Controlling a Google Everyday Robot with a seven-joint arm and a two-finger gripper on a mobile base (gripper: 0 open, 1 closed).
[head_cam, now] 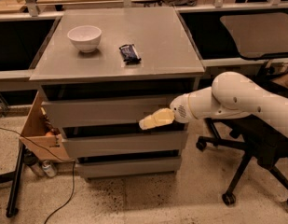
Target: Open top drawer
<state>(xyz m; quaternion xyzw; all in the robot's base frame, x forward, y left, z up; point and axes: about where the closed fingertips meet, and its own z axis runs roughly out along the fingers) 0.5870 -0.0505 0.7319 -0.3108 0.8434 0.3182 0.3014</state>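
Observation:
The top drawer (101, 112) is the uppermost of three grey flat-fronted drawers in a grey cabinet at the centre of the camera view. It is shut or nearly shut, with a dark gap above it. My gripper (148, 122) has pale yellow fingers. It sits at the lower right edge of the top drawer's front, over the gap between the top drawer and the middle drawer (125, 143). My white arm (227, 101) reaches in from the right.
A white bowl (85, 37) and a dark snack packet (130, 53) lie on the cabinet top (153, 36). An open cardboard box (38, 129) stands at the cabinet's left. A black office chair (255, 153) is at the right. A cable and a black stand leg lie on the floor at the left.

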